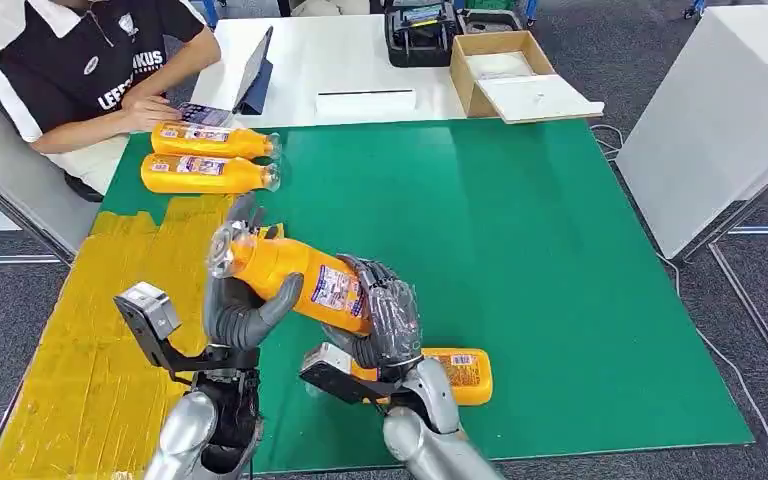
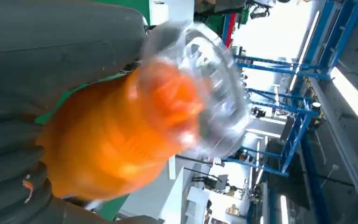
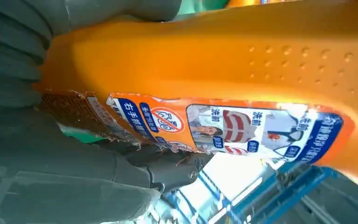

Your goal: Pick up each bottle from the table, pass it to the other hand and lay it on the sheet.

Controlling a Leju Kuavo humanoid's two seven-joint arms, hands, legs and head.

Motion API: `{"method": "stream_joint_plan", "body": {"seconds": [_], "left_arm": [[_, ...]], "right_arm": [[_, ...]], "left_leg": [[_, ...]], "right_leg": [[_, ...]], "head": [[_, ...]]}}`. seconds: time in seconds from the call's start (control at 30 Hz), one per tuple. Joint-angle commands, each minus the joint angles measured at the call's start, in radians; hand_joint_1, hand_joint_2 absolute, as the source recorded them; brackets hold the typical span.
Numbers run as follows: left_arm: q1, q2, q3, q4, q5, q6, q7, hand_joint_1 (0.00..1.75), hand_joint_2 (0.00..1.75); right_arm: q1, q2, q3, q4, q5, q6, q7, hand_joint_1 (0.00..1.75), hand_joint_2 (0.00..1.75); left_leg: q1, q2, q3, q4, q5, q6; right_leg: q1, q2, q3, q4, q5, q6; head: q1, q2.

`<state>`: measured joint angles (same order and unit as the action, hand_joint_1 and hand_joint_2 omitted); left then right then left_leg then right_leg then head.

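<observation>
An orange plastic bottle (image 1: 295, 280) with a clear cap and a blue, white and orange label is being held in the air above the green mat (image 1: 520, 260), tilted, its cap end pointing toward the yellow sheet (image 1: 100, 330). Both robot hands are gripping it at once: the left hand (image 1: 240, 305) is wrapping its fingers around the neck end just below the cap, and the right hand (image 1: 385, 315) is clasping the labelled base end. The left wrist view is looking straight at the see-through ribbed cap (image 2: 205, 93) with the orange body behind it, slightly blurred. The right wrist view is showing the label (image 3: 233, 128) with Chinese print and rows of small raised dots on the orange side.

Four bottles of the same kind are showing in all. One is in the hands. One is lying on the green mat (image 1: 460, 375) just under the right wrist, partly hidden by it. Two more are lying side by side at the far left corner of the mat, the farther (image 1: 210, 140) and the nearer (image 1: 205, 173), caps pointing right.

A person (image 1: 70, 60) is sitting at that corner, one hand at a tablet (image 1: 250, 75). An open cardboard box (image 1: 505, 70) is standing beyond the mat.
</observation>
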<state>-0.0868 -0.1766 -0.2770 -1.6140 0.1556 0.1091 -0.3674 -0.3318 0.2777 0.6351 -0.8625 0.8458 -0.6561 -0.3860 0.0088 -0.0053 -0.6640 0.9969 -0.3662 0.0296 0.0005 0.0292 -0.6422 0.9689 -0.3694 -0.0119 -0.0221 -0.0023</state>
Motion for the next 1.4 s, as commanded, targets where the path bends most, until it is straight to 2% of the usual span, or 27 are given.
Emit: {"method": "stream_joint_plan", "body": {"seconds": [0.03, 0.17, 0.4, 0.57, 0.63, 0.73, 0.83, 0.87, 0.9, 1.2, 1.4], "left_arm": [[-0.054, -0.004, -0.031, 0.097, -0.005, -0.009, 0.004, 0.00, 1.75], [-0.055, -0.004, -0.023, 0.107, -0.005, -0.003, 0.007, 0.00, 1.75], [-0.046, 0.000, -0.004, 0.080, 0.001, 0.009, 0.013, 0.00, 1.75], [-0.045, 0.000, -0.003, 0.079, 0.001, 0.010, 0.013, 0.00, 1.75], [-0.044, -0.001, 0.001, 0.077, 0.002, 0.011, 0.013, 0.00, 1.75], [-0.045, 0.007, 0.007, 0.072, 0.002, 0.015, 0.015, 0.00, 1.75], [-0.043, 0.015, 0.014, 0.070, 0.006, 0.019, 0.017, 0.00, 1.75], [-0.041, 0.016, 0.015, 0.068, 0.006, 0.020, 0.017, 0.00, 1.75], [-0.041, 0.016, 0.015, 0.068, 0.006, 0.020, 0.017, 0.00, 1.75], [-0.046, 0.016, 0.014, 0.070, 0.005, 0.021, 0.017, 0.00, 1.75], [-0.043, 0.029, 0.041, 0.078, 0.023, 0.015, -0.001, 0.00, 1.75]], "right_arm": [[-0.083, 0.044, -0.183, 0.002, 0.069, -0.042, -0.008, 1.75, 1.75], [-0.104, 0.071, -0.162, 0.033, 0.078, -0.042, -0.009, 1.75, 1.75], [-0.142, 0.071, -0.037, 0.078, -0.004, -0.042, 0.014, 1.75, 1.75], [-0.145, 0.071, -0.028, 0.084, -0.012, -0.042, 0.013, 1.75, 1.75], [-0.154, 0.071, 0.011, 0.097, -0.049, -0.018, 0.008, 1.75, 1.75], [-0.161, 0.071, 0.122, 0.118, -0.121, 0.063, 0.005, 1.75, 1.75], [-0.166, 0.071, 0.209, 0.143, -0.133, 0.105, 0.019, 1.75, 1.75], [-0.172, 0.071, 0.252, 0.160, -0.129, 0.098, 0.028, 1.75, 1.75], [-0.169, 0.071, 0.257, 0.162, -0.129, 0.093, 0.028, 1.75, 1.75], [-0.175, 0.071, 0.311, 0.206, -0.109, 0.123, 0.036, 1.75, 1.75], [-0.175, 0.071, 0.394, 0.272, 0.029, 0.150, 0.127, 1.75, 1.75]], "left_leg": [[-0.002, -0.002, 0.004, 0.001, -0.001, -0.001], [-0.001, 0.000, 0.003, 0.000, 0.000, -0.001], [-0.001, 0.001, 0.006, 0.001, -0.003, -0.002], [0.000, 0.000, 0.003, 0.000, -0.001, -0.002], [-0.001, 0.000, 0.006, 0.000, -0.003, -0.002], [0.000, 0.001, 0.003, 0.000, -0.001, -0.002], [0.000, 0.002, 0.005, 0.000, -0.002, -0.002], [-0.002, 0.002, 0.010, 0.001, -0.005, -0.003], [0.000, 0.001, 0.004, -0.001, -0.001, -0.002], [0.000, -0.002, 0.003, -0.001, -0.001, -0.002], [-0.001, -0.001, 0.005, -0.001, -0.001, -0.002]], "right_leg": [[-0.001, -0.005, 0.004, 0.002, -0.003, 0.001], [-0.001, -0.002, 0.003, 0.000, -0.001, 0.000], [-0.001, -0.002, 0.006, 0.001, -0.003, 0.001], [0.000, -0.002, 0.003, 0.000, -0.001, 0.000], [-0.001, -0.003, 0.006, 0.001, -0.003, 0.001], [0.000, -0.001, 0.003, 0.000, -0.001, 0.000], [0.000, 0.000, 0.004, 0.000, -0.002, 0.000], [-0.001, -0.002, 0.009, 0.002, -0.005, 0.001], [0.000, -0.001, 0.004, 0.000, -0.001, 0.000], [0.000, -0.003, 0.004, -0.001, -0.002, 0.000], [0.000, -0.003, 0.005, -0.001, -0.002, 0.000]], "head": [[0.000, 0.000], [0.000, 0.000], [0.000, 0.000], [0.000, 0.000], [0.000, 0.000], [0.000, 0.000], [0.000, 0.000], [0.000, 0.000], [0.000, 0.000], [0.000, 0.000], [0.000, 0.000]]}}
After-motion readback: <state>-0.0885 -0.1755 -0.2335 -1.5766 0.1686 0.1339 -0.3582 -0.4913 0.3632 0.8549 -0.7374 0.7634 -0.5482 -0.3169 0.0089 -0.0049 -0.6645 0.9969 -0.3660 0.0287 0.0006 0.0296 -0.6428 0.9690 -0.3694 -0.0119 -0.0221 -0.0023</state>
